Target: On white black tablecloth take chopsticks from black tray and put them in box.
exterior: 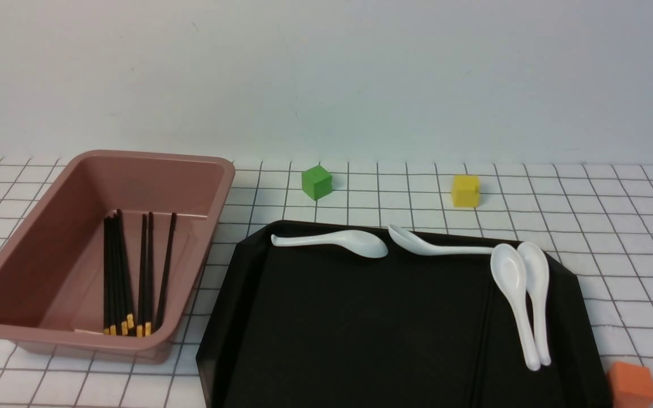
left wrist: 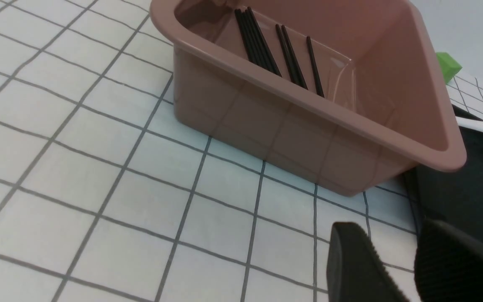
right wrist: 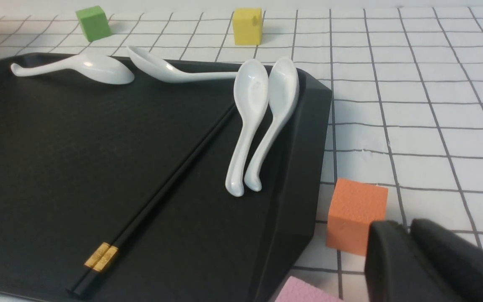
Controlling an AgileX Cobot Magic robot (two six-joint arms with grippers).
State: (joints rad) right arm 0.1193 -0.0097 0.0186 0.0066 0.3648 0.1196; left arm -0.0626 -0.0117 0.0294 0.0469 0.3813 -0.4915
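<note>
The chopsticks (right wrist: 168, 184), aligned near-to-far, were separated by the tray's wall (right wrist: 304, 151) from the nearer right gripper (right wrist: 407, 228), its fingers slightly parted.

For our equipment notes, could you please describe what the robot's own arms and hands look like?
Only the hands show: the left hand and right hand each have two dark, blackish fingers, thick and blunt with rounded ends, looking matt. They are blurred, so I cannot make out markings. No arm or cable is visible.
</note>
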